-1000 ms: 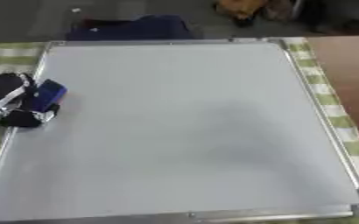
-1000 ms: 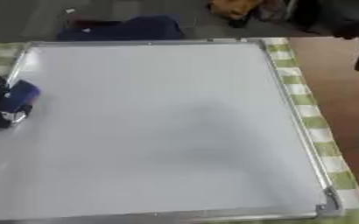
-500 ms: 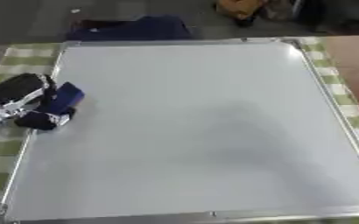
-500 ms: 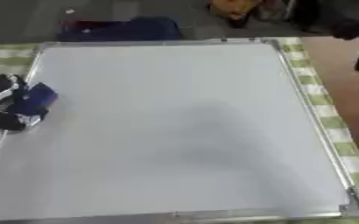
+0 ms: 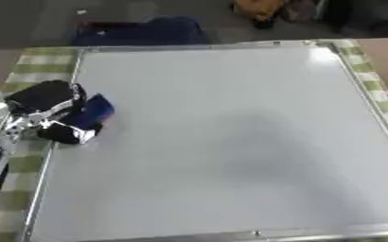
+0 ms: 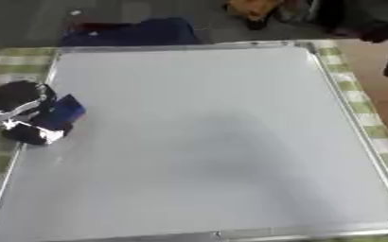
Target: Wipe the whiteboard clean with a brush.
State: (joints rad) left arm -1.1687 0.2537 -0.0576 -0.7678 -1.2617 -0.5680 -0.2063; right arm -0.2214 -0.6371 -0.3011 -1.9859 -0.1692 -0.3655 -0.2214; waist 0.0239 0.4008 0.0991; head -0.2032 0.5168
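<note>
- the near edge of the whiteboard (image 5: 230, 189) is lying flat on the table (image 5: 15, 189), which is wearing a green checked cloth; the white surface is looking clean from here, with only a soft grey shadow across the middle.
- the left robot hand (image 5: 48, 111) is curling round the brush (image 5: 94, 112), a dark blue block, and pressing it to the board close to the left frame, about halfway up.
- risk: the brush is sitting so near the frame that a stroke outward could be catching the metal edge and twisting the brush out of the fingers.
- risk: a hard sideways sweep could be sliding the board on the cloth.
- the right robot hand is showing only at the right edge of the right eye view.
- beyond the far edge, a dark blue bag (image 5: 139, 33) is lying close enough to snag on a long upward stroke.
</note>
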